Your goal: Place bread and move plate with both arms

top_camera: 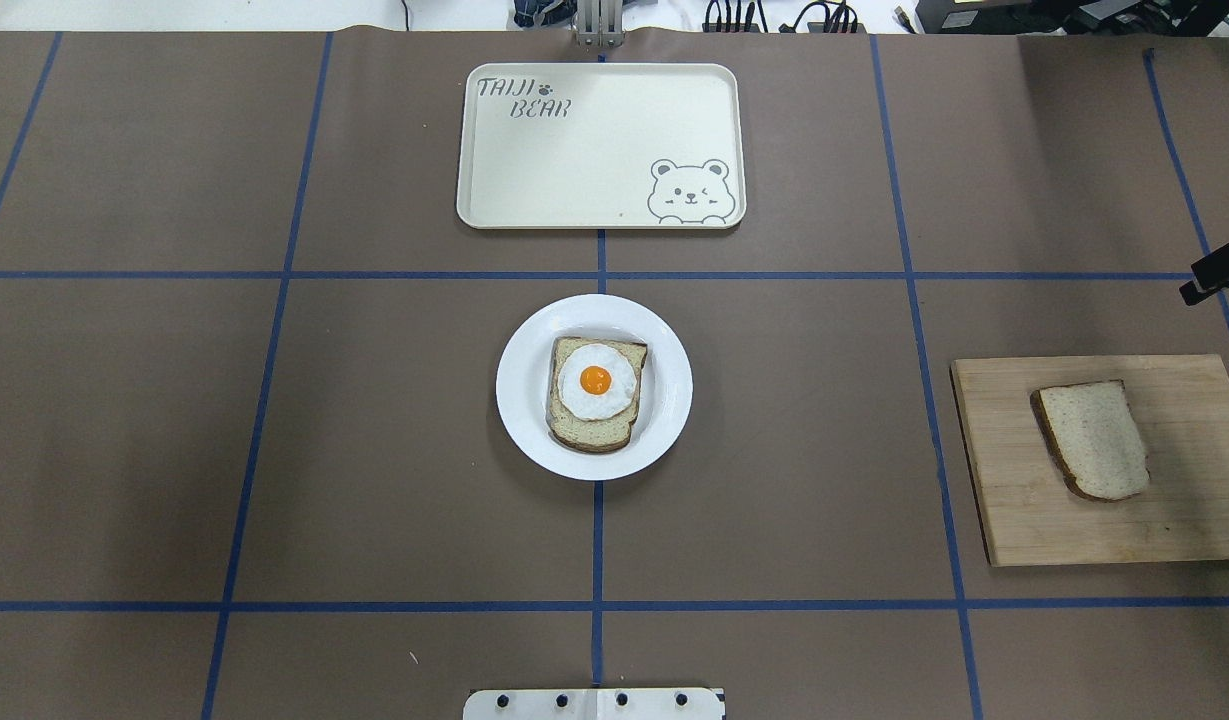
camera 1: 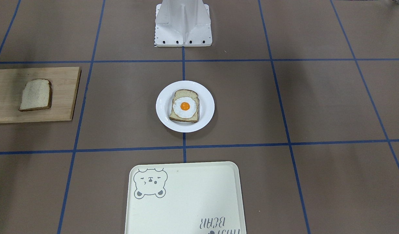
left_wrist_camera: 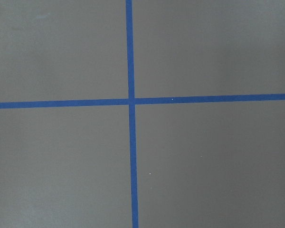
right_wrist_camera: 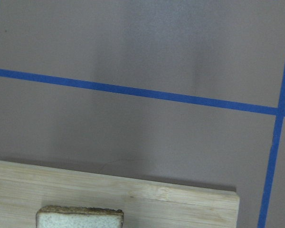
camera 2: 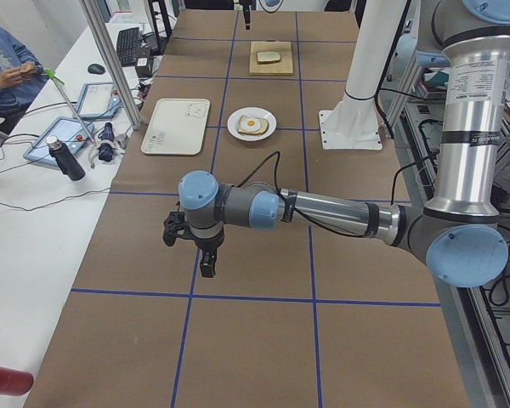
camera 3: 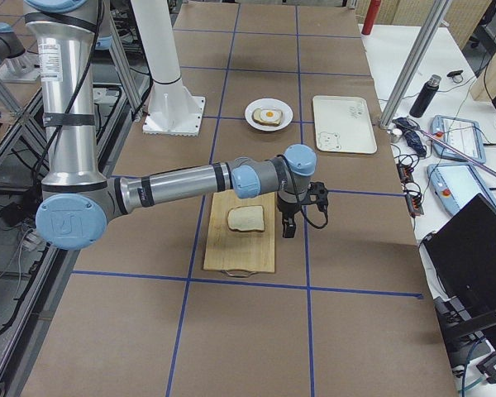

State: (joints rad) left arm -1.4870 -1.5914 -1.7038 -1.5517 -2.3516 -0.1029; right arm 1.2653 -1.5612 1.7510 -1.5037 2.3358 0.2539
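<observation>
The bread (top_camera: 1094,440) lies untouched on the board (top_camera: 1004,500) at the overhead frame's right, so I judge the pick-up not yet begun: my right pincer (camera 3: 288,228), hanging near the board, must move over the slice and descend. The plate (top_camera: 519,400) at centre frame holds an egg-topped slice (top_camera: 596,392); the tray (top_camera: 594,150) sits above it. How wide either pincer stands, my left pincer (camera 2: 206,265) included, I cannot tell.

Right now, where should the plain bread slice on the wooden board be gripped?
Pinch the plain greyish-brown bread slice across its long crust sides, probably from straight above: it lies flat on the wooden cutting board, both sides clear.
</observation>
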